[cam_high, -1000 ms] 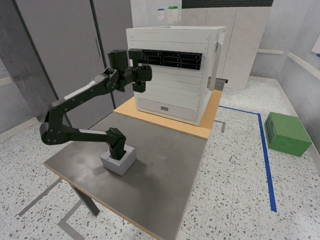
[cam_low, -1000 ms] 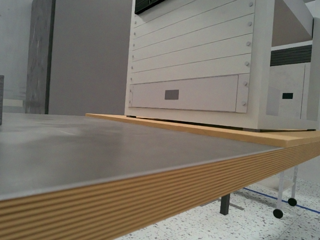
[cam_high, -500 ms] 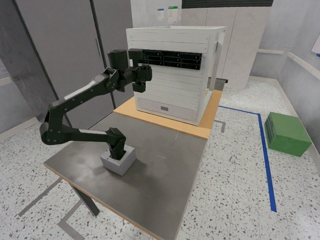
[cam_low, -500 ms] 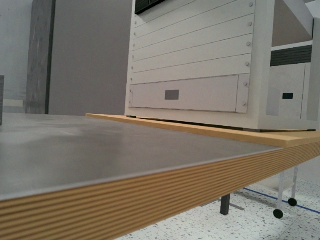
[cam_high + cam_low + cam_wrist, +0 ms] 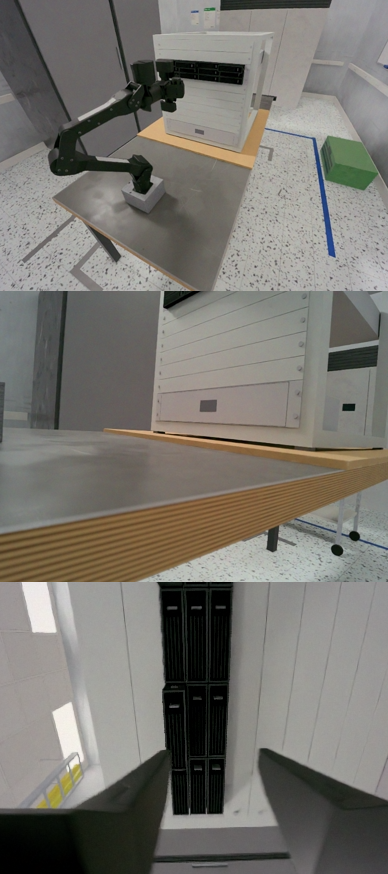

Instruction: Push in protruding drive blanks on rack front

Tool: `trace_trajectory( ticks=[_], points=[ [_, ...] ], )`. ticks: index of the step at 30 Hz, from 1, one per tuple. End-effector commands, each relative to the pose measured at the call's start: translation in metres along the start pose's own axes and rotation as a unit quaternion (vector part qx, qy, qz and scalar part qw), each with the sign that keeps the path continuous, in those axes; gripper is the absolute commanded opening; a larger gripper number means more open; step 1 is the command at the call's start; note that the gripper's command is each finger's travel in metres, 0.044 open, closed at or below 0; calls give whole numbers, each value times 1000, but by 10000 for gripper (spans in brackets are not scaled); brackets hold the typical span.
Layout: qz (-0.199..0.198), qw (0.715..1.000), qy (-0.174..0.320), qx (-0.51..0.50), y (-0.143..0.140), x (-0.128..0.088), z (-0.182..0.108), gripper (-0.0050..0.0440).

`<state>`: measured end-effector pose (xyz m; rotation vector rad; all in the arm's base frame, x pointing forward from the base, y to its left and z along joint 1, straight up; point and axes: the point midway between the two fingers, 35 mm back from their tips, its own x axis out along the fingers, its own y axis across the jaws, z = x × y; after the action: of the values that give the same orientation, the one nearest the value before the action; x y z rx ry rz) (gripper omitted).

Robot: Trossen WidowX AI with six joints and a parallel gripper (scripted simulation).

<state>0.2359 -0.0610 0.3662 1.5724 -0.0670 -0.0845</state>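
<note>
The white rack (image 5: 203, 103) (image 5: 232, 365) (image 5: 105, 682) stands upright on a wooden board, with black drive blanks in three rows across its upper front. One top-row blank (image 5: 186, 65) (image 5: 174, 737), second column from the rack's left, sticks out. Another top-row blank (image 5: 231, 68) at the right end also stands proud; only its edge shows at the top of the wrist view. The neighbouring blanks look flush. My gripper (image 5: 171, 86) (image 5: 214, 757) is partly open and empty in front of the rack's left part. It hides the leftmost blanks in the top view; contact is not visible.
The wooden board (image 5: 194, 149) (image 5: 328, 458) lies on the grey table (image 5: 200, 219) (image 5: 109, 475). The arm's base block (image 5: 147, 200) is bolted or set near the table's middle. A green box (image 5: 350, 159) is on the floor at the right. Tall grey cabinets stand left of the rack.
</note>
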Motion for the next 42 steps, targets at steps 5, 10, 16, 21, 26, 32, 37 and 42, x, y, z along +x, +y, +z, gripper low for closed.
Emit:
trace_trajectory(
  ticks=[5, 10, 16, 21, 26, 32, 37, 42],
  points=[
    [5, 1000, 0, 0, 2, -1, -1, -50],
    [5, 1000, 0, 0, 2, -1, -1, -50],
    [5, 1000, 0, 0, 2, -1, -1, -50],
    [5, 1000, 0, 0, 2, -1, -1, -50],
    [5, 1000, 0, 0, 2, -1, -1, -50],
    [5, 1000, 0, 0, 2, -1, -1, -50],
    [5, 1000, 0, 0, 3, -1, -2, -50],
    [5, 1000, 0, 0, 3, 1, -4, -50]
  ],
)
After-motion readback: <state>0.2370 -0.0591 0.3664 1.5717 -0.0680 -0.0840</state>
